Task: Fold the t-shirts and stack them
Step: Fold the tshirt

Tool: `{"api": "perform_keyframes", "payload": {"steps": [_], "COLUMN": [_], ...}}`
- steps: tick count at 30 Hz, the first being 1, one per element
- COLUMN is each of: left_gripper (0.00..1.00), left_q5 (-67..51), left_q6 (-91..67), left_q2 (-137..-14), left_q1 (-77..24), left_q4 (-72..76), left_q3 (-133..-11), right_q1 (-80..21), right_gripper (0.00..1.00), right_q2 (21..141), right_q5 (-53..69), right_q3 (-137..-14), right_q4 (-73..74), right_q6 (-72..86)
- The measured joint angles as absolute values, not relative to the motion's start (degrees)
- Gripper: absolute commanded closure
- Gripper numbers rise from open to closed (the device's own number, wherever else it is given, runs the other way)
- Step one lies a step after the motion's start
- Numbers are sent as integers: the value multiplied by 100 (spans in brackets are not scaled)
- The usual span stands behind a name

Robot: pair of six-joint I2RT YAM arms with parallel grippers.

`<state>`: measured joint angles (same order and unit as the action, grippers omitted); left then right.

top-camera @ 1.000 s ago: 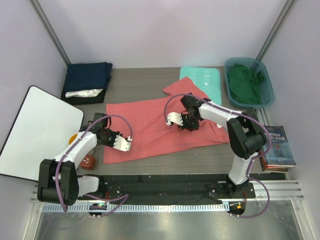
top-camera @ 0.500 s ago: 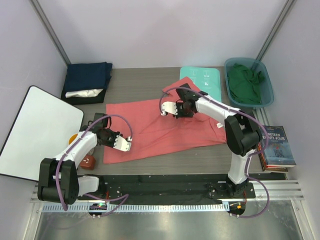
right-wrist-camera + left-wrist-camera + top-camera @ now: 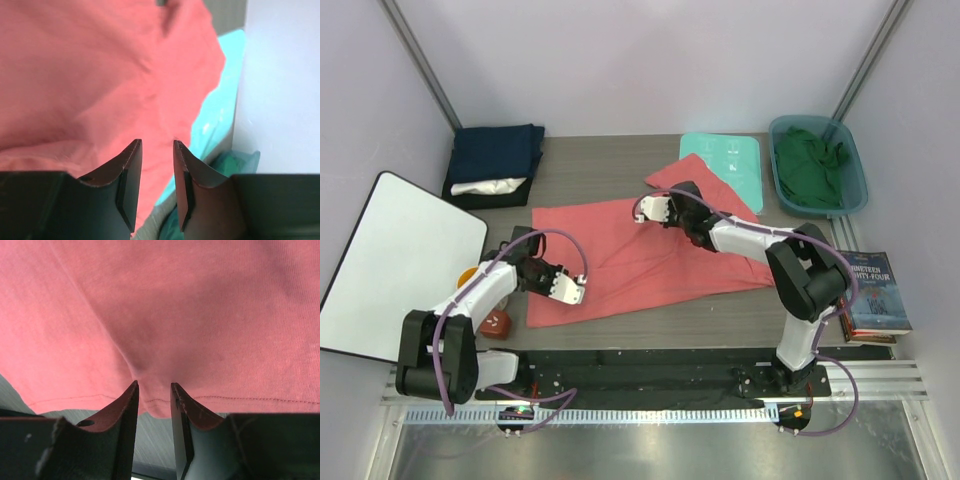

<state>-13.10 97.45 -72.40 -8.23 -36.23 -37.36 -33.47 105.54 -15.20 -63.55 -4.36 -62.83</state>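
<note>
A coral-red t-shirt (image 3: 620, 250) lies spread across the middle of the table, with one sleeve reaching up onto a mint board. My left gripper (image 3: 572, 290) sits low at the shirt's front-left hem. In the left wrist view the hem (image 3: 152, 407) puckers between the fingertips (image 3: 153, 385), which stand a little apart, with table showing under the cloth. My right gripper (image 3: 645, 208) hovers over the shirt's upper middle, open with nothing in it (image 3: 156, 142). A navy t-shirt (image 3: 498, 150) lies folded over a white one (image 3: 485, 186) at the back left. A dark green one (image 3: 810, 165) lies bunched in a bin.
The mint-green board (image 3: 730, 160) lies at the back, partly under the coral sleeve. A blue bin (image 3: 855, 190) stands at the back right, with books (image 3: 878, 290) in front of it. A white board (image 3: 390, 260) leans at the left. Small orange and red objects (image 3: 498, 322) sit by my left arm.
My right gripper has moved up and to the left across the shirt and opened, letting go of the cloth. The left gripper has stayed at the hem.
</note>
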Motion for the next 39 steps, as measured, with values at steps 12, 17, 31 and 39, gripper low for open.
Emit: {"api": "perform_keyframes", "payload": {"steps": [12,17,31,39], "left_gripper": [68,68,68,68], "left_q5": [-1328,-1332,-1328,-1328], "left_q6": [9754,9767,9749,9741], "left_q2": [-7430,-7489,-7655,-7789], "left_q1": [-840,-840,-851,-869], "left_q4": [-3627,-3662,-3686,-3691], "left_q3": [-3739,-3828,-4049,-4139], "right_q1": [-2102,-1494,-1413,-1411], "right_gripper": [62,62,57,57], "right_q2": [10530,11485,12221,12366], "right_q5": [375,1107,1994,2093], "right_q3": [-8267,-9061,-10416,-10468], "right_q4": [3015,4246,6136,6464], "right_q6": [-5221,-5214,-5522,-5618]}}
